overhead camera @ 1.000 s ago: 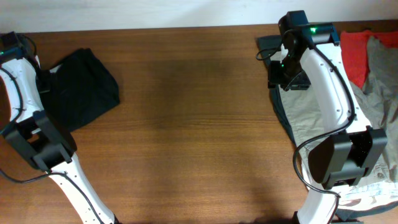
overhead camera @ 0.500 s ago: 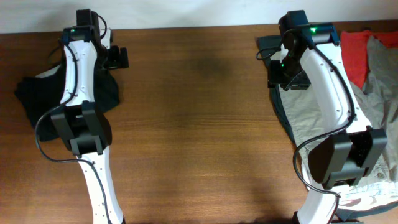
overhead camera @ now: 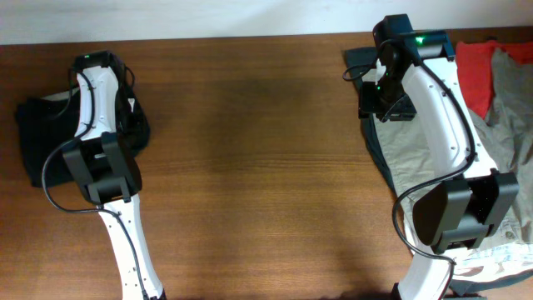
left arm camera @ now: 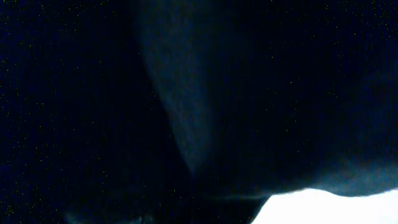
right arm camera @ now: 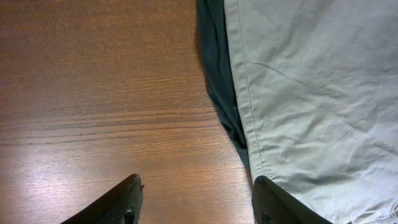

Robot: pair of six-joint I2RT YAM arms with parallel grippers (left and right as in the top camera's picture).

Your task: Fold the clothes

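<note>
The worktop (overhead camera: 266, 167) is of brown wood with a fine grain running from left to right, and the lamp light makes a soft shine on it. Behind its far edge there is a white strip (overhead camera: 208, 17). At the right edge lies a heap of other textiles. A pale grey-beige cloth (overhead camera: 416, 167) is spread there, with a stitched seam near its border. Under it a dark teal cloth (overhead camera: 376, 150) comes out toward the middle of the worktop. Near the far right corner a red cloth (overhead camera: 476, 75) lies, touching a crumpled grey one (overhead camera: 512, 108). At the near right corner is a light printed cloth (overhead camera: 500, 250).
</note>
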